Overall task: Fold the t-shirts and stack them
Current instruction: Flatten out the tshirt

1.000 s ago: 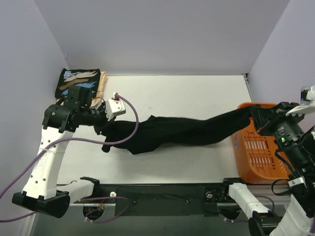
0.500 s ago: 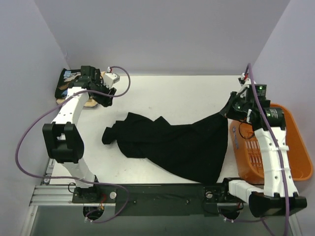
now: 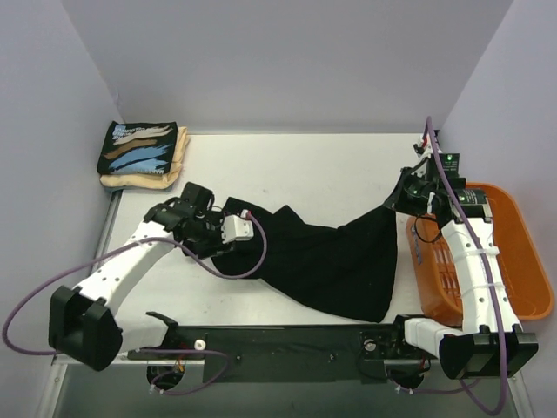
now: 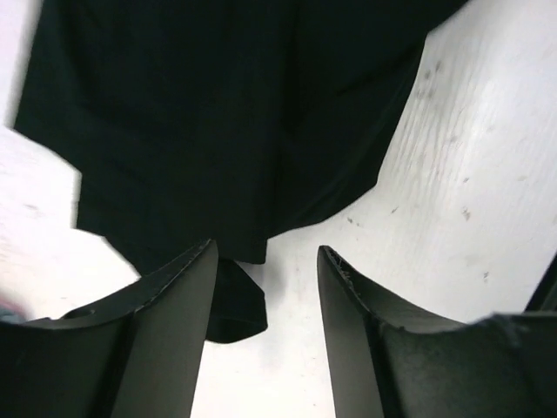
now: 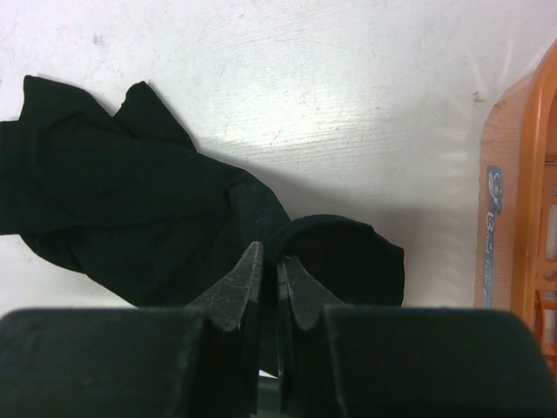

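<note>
A plain black t-shirt (image 3: pixel 322 257) lies loosely spread across the middle of the white table (image 3: pixel 305 165). My left gripper (image 3: pixel 224 251) is low at the shirt's left edge. In the left wrist view it (image 4: pixel 265 252) stands open, with the black t-shirt (image 4: pixel 218 113) just ahead and a flap of it showing between the fingers. My right gripper (image 3: pixel 406 197) is shut on the shirt's back right corner. The right wrist view shows the closed jaws (image 5: pixel 271 252) pinching a fold of the black t-shirt (image 5: pixel 130 209). A folded printed t-shirt (image 3: pixel 137 148) rests on a cream one (image 3: pixel 177 161) at the back left.
An orange plastic basket (image 3: pixel 522 261) stands at the table's right edge, right next to my right arm, and its rim (image 5: pixel 513 200) also shows in the right wrist view. Pale walls close in the back and both sides.
My left gripper let go of the shirt's left end, went to the back-left stack, and has come back open to the shirt's left edge. The right gripper carried its corner to the table's back right.
</note>
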Available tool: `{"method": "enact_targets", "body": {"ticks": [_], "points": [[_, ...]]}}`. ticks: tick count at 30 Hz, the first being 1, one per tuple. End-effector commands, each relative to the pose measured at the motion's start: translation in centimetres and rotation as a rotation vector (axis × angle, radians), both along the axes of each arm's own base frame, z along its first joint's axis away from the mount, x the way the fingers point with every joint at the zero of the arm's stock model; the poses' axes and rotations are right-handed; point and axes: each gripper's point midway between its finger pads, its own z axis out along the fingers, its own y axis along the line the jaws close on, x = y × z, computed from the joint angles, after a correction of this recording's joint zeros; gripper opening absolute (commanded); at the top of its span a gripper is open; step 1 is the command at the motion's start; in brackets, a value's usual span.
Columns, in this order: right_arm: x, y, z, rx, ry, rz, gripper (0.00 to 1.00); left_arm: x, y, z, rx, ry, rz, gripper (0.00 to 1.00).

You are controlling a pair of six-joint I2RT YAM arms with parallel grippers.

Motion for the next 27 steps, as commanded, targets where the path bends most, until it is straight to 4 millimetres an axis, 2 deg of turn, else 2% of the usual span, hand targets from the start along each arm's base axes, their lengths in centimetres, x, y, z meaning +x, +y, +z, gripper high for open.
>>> {"method": "enact_targets", "body": {"ticks": [1, 4, 5, 6, 10, 13, 14, 15, 17, 18, 20, 21, 22, 23, 24, 25, 26, 27], "points": [[0.1, 0.3, 0.5, 0.021, -0.037, 0.01, 0.0, 2.9, 1.8, -3.7, 0.158, -0.066, -0.049, 0.61], [-0.1, 0.3, 0.6, 0.022, -0.042, 0.011, 0.0, 4.6, 1.3, -3.4, 0.172, -0.076, -0.05, 0.61], [-0.1, 0.2, 0.5, 0.021, -0.043, 0.009, 0.0, 4.8, 1.1, -4.1, 0.179, -0.054, -0.063, 0.6], [-0.2, 0.2, 0.5, 0.016, -0.042, 0.007, 0.0, 4.8, 1.1, -4.2, 0.184, -0.037, -0.074, 0.59], [-0.5, -0.2, 0.3, 0.007, -0.046, -0.001, 0.0, 4.6, 1.0, -6.4, 0.218, 0.028, -0.113, 0.52], [-0.6, -0.1, 0.5, 0.01, -0.05, 0.003, 0.0, 5.5, 1.4, -6.1, 0.247, -0.007, -0.113, 0.25], [-0.6, -0.2, 0.4, 0.01, -0.05, 0.002, 0.0, 5.3, 1.6, -6.0, 0.258, 0.004, -0.128, 0.22], [-0.5, -0.1, 0.5, 0.009, -0.051, 0.002, 0.0, 5.3, 1.6, -5.6, 0.258, 0.005, -0.133, 0.12], [-0.5, -0.2, 0.7, 0.012, -0.057, 0.0, 0.0, 5.1, 1.8, -5.0, 0.267, 0.02, -0.134, 0.0], [-0.5, -0.1, 1.1, 0.011, -0.069, 0.0, 0.0, 4.8, 2.0, -4.7, 0.273, 0.031, -0.119, 0.0], [-0.5, 0.0, 2.4, 0.02, -0.097, 0.0, 0.0, 5.1, 2.0, -2.7, 0.252, 0.026, -0.066, 0.0], [-0.7, 0.1, 3.1, 0.026, -0.109, 0.004, 0.0, 6.0, 1.9, -0.5, 0.232, -0.007, -0.033, 0.0], [-0.5, -0.7, 5.2, 0.024, -0.158, -0.021, 0.0, 6.6, 1.8, 1.5, 0.201, -0.039, 0.023, 0.0], [-0.7, -0.7, 6.4, 0.02, -0.178, -0.017, 0.0, 7.7, 1.9, 5.1, 0.162, -0.106, 0.072, 0.0], [-0.7, -1.0, 9.6, 0.015, -0.255, -0.023, 0.0, 9.1, 1.5, 9.7, 0.087, -0.189, 0.142, 0.0], [-1.0, -1.2, 11.0, 0.007, -0.281, -0.029, 0.0, 9.3, 2.4, 12.6, 0.05, -0.225, 0.191, 0.0], [-1.5, -1.4, 14.9, -0.002, -0.379, -0.033, 0.0, 10.1, 3.0, 17.3, -0.029, -0.304, 0.255, 0.0], [-2.4, -1.7, 18.9, -0.019, -0.481, -0.037, 0.0, 9.7, 3.6, 19.8, -0.061, -0.334, 0.29, 0.0]]}}
